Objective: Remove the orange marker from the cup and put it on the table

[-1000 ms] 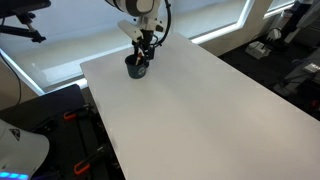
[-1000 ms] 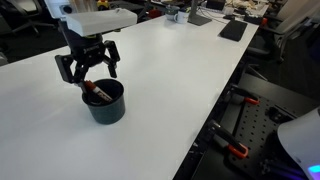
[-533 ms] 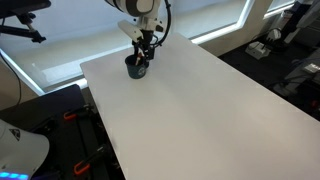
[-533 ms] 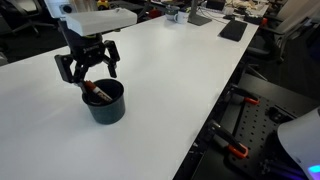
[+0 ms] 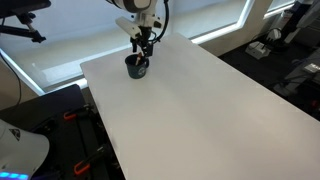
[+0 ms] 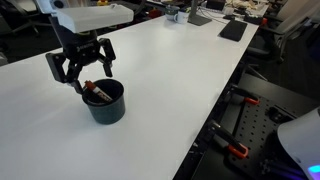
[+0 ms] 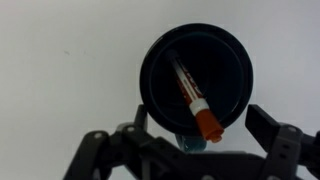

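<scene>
The black cup (image 6: 105, 101) stands on the white table (image 6: 190, 70) near one corner; it also shows in an exterior view (image 5: 136, 67) and fills the wrist view (image 7: 197, 78). The orange marker (image 7: 193, 95) leans inside the cup, its orange cap resting over the rim; its tip shows in an exterior view (image 6: 94, 93). My gripper (image 6: 82, 72) is open and empty, hovering just above the cup and a little off to one side. In the wrist view (image 7: 200, 135) its two fingers straddle the cup's near rim.
Dark pads and small objects (image 6: 232, 28) lie at the table's far end. Chairs and stands (image 6: 245, 120) crowd the floor beside the table's long edge. The window wall (image 5: 60, 50) is behind the cup's corner.
My gripper has barely moved above the cup. It stays open. The marker and the cup have not moved.
</scene>
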Robot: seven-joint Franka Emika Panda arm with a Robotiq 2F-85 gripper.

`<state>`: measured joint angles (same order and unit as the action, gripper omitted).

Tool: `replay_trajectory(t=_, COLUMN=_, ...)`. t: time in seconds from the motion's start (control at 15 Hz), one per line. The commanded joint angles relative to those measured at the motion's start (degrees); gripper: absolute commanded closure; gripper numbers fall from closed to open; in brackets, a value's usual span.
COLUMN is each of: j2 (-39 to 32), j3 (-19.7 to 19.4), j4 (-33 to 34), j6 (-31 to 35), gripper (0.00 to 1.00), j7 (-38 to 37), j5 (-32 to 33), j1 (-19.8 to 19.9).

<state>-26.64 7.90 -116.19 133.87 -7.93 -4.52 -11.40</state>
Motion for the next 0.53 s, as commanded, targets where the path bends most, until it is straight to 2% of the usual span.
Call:
replay_trajectory(t=0.0, j2=0.7, j3=0.0, j4=-0.7, j6=-0.5, gripper=0.02, j7=-0.1, j5=1.2, j1=-0.8)
replay_trajectory(t=0.07, j2=0.4, j3=0.1, j4=-0.5, j6=-1.0, gripper=0.19, j7=0.4, j5=1.3, j1=-0.8)
replay_trajectory(t=0.27, j2=0.0, j3=-0.1, j4=-0.3, j6=-1.1, gripper=0.37, j7=0.5, j5=2.1, j1=-0.8)
replay_trajectory(t=0.33, j2=0.0, j3=-0.1, j4=-0.3, j6=-1.1, gripper=0.39, j7=0.4, j5=2.4, j1=-0.8)
replay_trajectory(t=0.4, j2=-0.1, j3=-0.2, j4=-0.2, j6=-1.2, gripper=0.49, j7=0.4, j5=2.6, j1=-0.7)
replay_trajectory(t=0.47, j2=-0.2, j3=-0.2, j4=-0.2, j6=-1.2, gripper=0.53, j7=0.3, j5=2.7, j1=-0.7)
